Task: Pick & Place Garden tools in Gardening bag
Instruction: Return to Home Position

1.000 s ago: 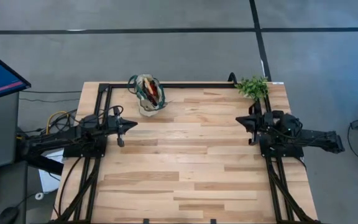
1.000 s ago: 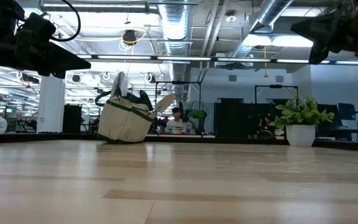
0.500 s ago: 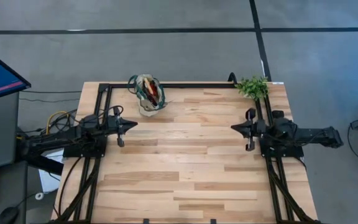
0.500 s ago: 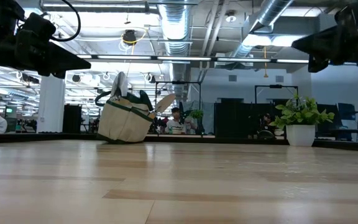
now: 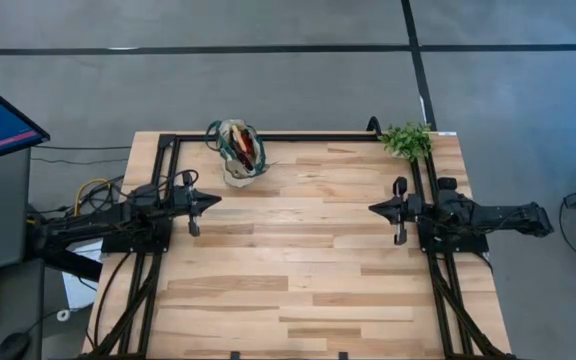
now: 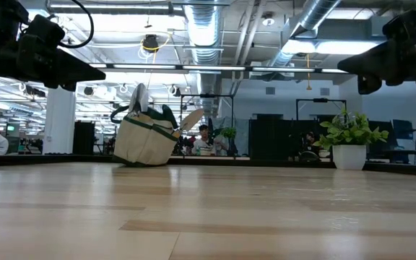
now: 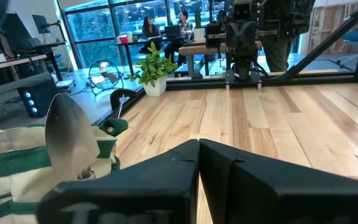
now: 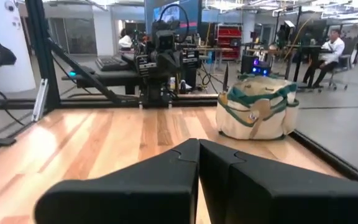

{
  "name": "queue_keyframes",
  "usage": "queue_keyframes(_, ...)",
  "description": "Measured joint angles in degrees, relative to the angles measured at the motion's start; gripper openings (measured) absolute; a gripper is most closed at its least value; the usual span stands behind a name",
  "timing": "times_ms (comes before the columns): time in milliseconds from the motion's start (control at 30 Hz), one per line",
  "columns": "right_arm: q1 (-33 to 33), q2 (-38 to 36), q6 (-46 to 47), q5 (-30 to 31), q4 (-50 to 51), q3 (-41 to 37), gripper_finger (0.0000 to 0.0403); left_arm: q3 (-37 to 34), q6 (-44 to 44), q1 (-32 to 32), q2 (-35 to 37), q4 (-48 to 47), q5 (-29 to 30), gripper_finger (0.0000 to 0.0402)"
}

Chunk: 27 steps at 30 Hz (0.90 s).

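Note:
The beige gardening bag with green trim stands at the table's far left, its base on the wood. Garden tools stick out of its open top. A silver trowel blade rises from it, and red and dark pieces show from above. The right wrist view also takes in the bag. My left gripper hovers at the table's left side, shut and level, near the bag but apart from it. At the right side my right gripper is shut and level, with nothing in it.
A leafy plant in a white pot stands at the far right corner. Black frame rails run along the table's far edge and both sides. The wood between the two grippers is bare. People sit in the room beyond the table.
My right gripper has swung toward the table's near edge and sunk a little. It now points straight across at the left arm, its fingers still shut. The bag and the tools in it have kept still.

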State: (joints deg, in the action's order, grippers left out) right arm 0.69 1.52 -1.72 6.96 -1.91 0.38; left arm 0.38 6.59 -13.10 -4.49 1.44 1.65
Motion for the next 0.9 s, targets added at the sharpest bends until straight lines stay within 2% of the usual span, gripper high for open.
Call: queue_keyframes(900,0.0,0.0,1.8,0.0,0.0,-0.1,0.0,0.0,0.0,0.0,0.0,0.5,0.0,0.0008)
